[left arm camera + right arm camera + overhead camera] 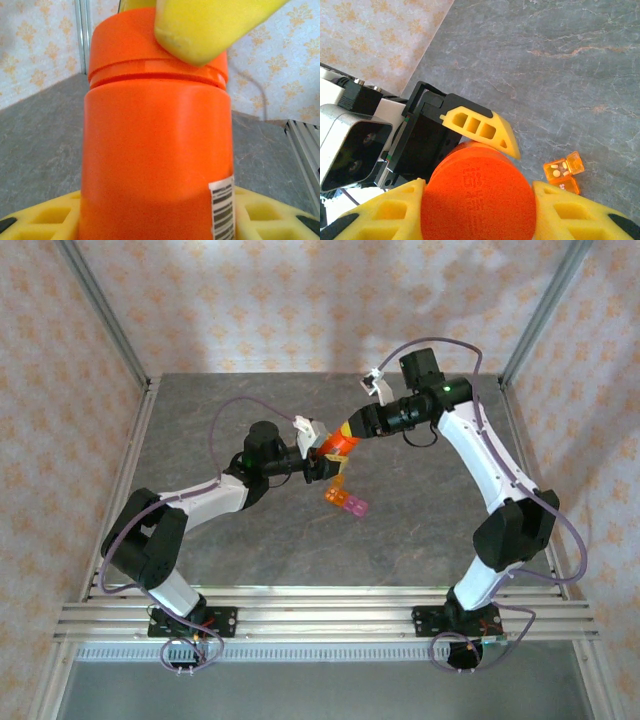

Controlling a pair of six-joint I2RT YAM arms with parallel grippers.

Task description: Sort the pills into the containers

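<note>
The left end effector (318, 458) pinches the body of a tall orange cylindrical plastic bottle (337, 447); the right end effector (352, 430) grips its cap (477, 200). The flat orange-to-pink strip of containers (345, 502) lies on the grey table (420, 530) nearby, and an open orange cell holds pills (559, 167).

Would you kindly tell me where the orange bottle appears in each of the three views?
Top external: orange bottle, centre of picture.
Left wrist: upright, centre, close up.
Right wrist: its cap, bottom centre.
Shared landmark: grey tabletop.
</note>
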